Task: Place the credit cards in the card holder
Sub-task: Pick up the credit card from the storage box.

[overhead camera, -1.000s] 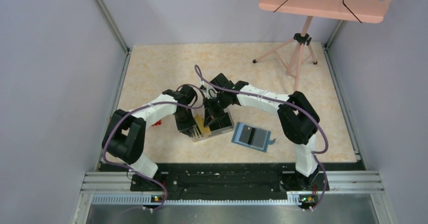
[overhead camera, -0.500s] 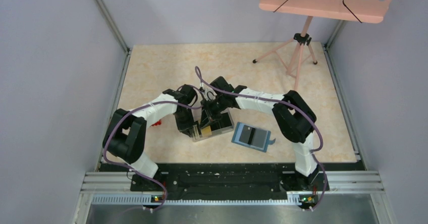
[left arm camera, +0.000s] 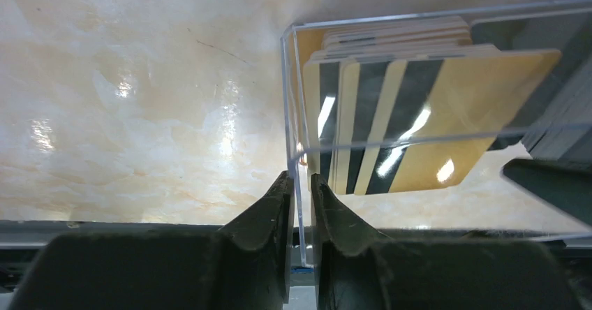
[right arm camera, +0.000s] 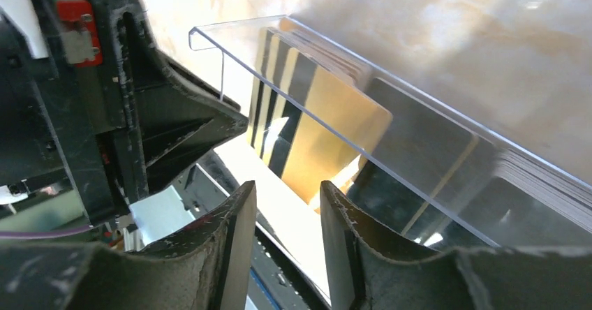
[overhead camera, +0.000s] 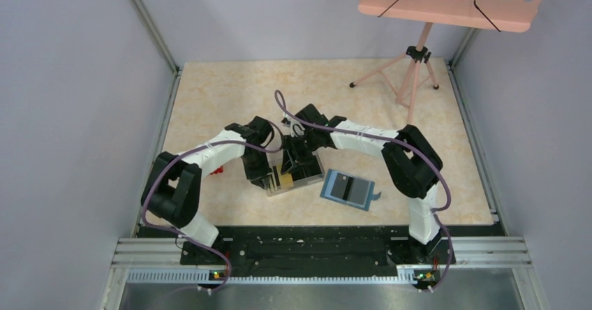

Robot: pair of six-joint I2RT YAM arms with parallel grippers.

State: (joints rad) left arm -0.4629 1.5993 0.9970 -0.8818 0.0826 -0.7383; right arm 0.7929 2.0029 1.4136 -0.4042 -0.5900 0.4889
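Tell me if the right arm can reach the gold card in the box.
Probably yes: the right fingers, open, hover right by the card; the left fingers only straddle the box wall.

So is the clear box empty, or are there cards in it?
Not empty: gold, dark-striped credit cards sit stacked inside the clear box, visible through its transparent wall in both wrist views.

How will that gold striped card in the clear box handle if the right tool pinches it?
The gold card looks thin, flat: probably stiff, slightly bendy, light. Its glossy face may slip. The clear box might shift, though the left tool loosely straddles its wall.
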